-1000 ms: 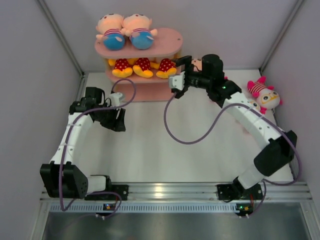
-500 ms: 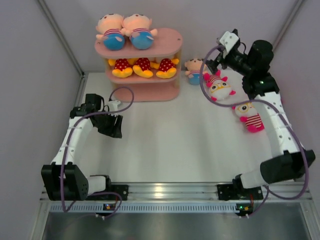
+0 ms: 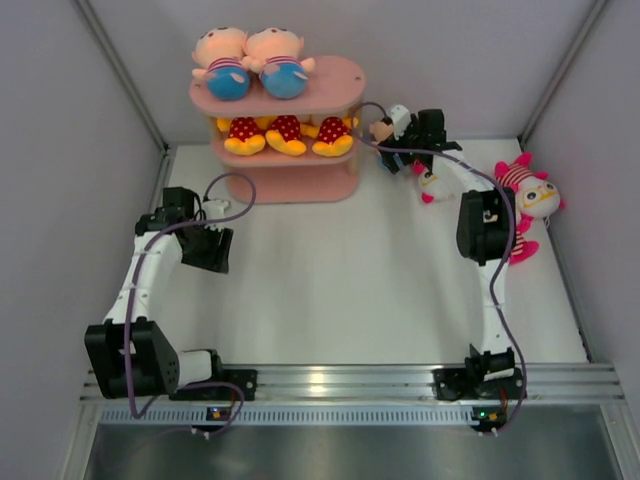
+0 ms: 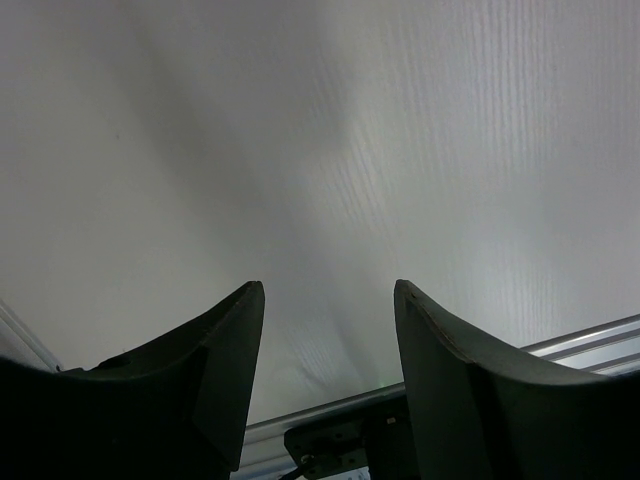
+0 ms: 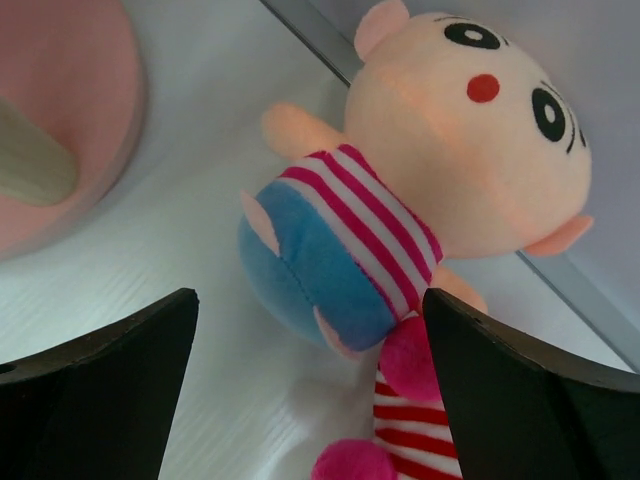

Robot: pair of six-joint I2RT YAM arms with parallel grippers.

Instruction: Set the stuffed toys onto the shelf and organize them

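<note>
The pink shelf [image 3: 330,95] stands at the back. Two peach-headed dolls [image 3: 250,60] lie on its top board and three yellow-orange toys [image 3: 288,133] on its middle board. A third peach-headed doll [image 3: 380,130] lies on the table right of the shelf. My right gripper [image 3: 393,135] is open just above it. In the right wrist view the doll [image 5: 400,200] lies between the spread jaws of the right gripper [image 5: 310,300], untouched, with a pink-striped toy [image 5: 415,430] beside it. My left gripper [image 3: 210,250] is open and empty over the table; its wrist view [image 4: 328,290] shows only bare table.
A white-faced toy with pink tufts [image 3: 532,190] lies by the right wall. Another pink-striped toy [image 3: 520,248] is partly hidden under the right arm. One more [image 3: 428,185] lies close to the right gripper. A shelf board's edge [image 5: 60,100] is left of the right jaws.
My right arm has swung from high at the far right back toward the shelf and down over the peach-headed doll. My left gripper has shifted slightly.
</note>
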